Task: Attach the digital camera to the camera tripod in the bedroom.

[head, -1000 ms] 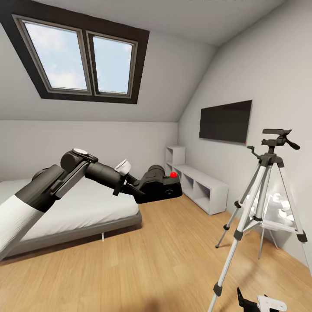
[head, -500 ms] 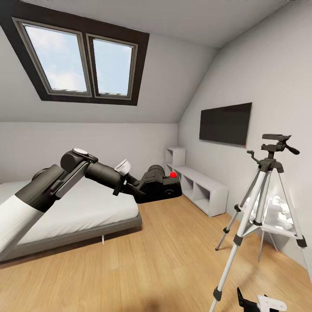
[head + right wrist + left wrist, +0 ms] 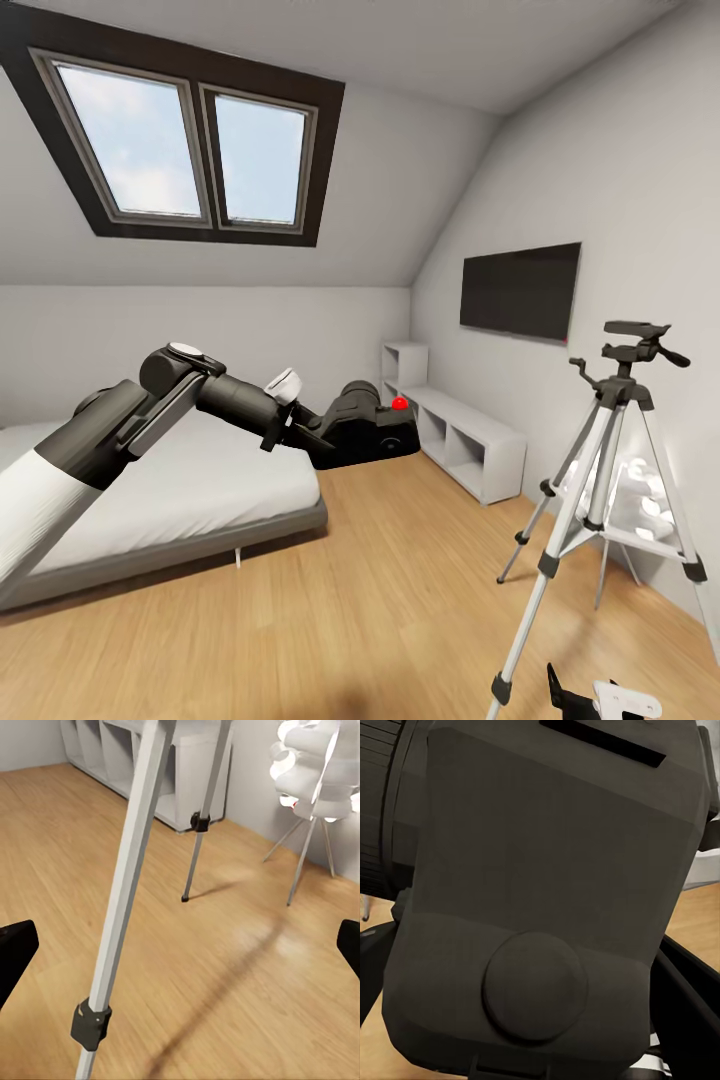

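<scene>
The digital camera (image 3: pixel 368 432), black with a red round button on top, hangs in the air over the foot of the bed, and my left gripper (image 3: pixel 325 440) is shut on it. Close up in the left wrist view, the camera's dark body (image 3: pixel 540 885) sits between the fingers (image 3: pixel 690 1005). At the right of the room stands the camera tripod (image 3: pixel 608 450) with silver legs and a bare black pan head (image 3: pixel 636 340). My right gripper (image 3: pixel 590 700) hangs low near the tripod's front leg (image 3: pixel 127 892). That gripper (image 3: pixel 180 952) is open and holds nothing.
A grey-framed bed (image 3: pixel 170 500) lies at the left under the skylight (image 3: pixel 180 140). White cube shelves (image 3: pixel 455 430) and a wall TV (image 3: pixel 520 288) line the right wall. A white petal lamp (image 3: pixel 640 495) stands behind the tripod. Open wood floor (image 3: pixel 380 600) lies between them.
The whole picture has shifted slightly, so the tripod sits a little lower and further off in the view. Both arms hold the same pose, with the camera still gripped.
</scene>
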